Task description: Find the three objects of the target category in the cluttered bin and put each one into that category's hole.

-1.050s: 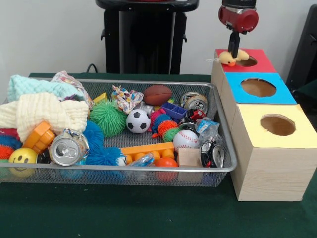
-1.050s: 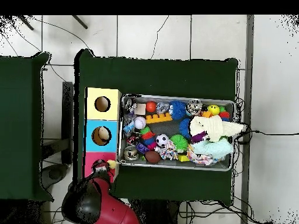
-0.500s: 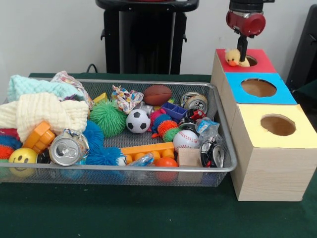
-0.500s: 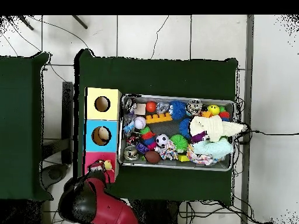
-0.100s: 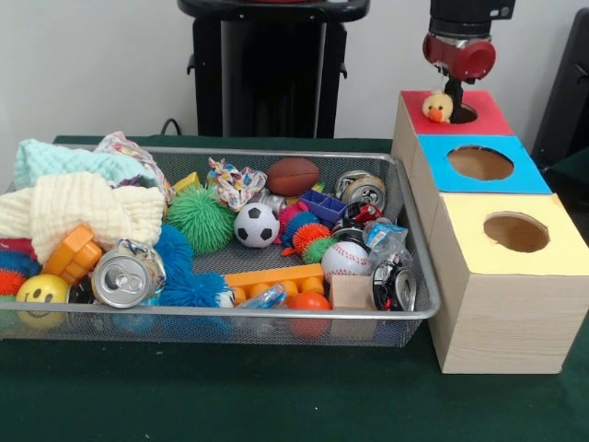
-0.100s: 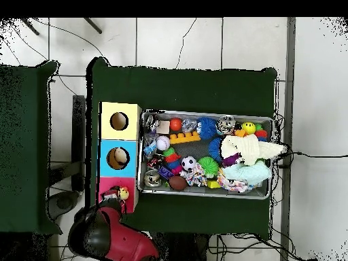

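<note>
We are holding our gripper (image 5: pixel 455 90) over the red box (image 5: pixel 479 114), but cannot tell how its jaws are standing. The duck (image 5: pixel 437 107) is sitting on the box's top beside the hole's (image 5: pixel 464 114) edge.

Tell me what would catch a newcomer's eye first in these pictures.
Probably the mesh bin, crammed with bright toys, balls, cans and knitted cloths. Beside it runs a row of wooden boxes with yellow, blue and red tops, each with a round hole. At the red box, a yellow duck toy sits by the hole's edge, the red arm's gripper just above it.
</note>
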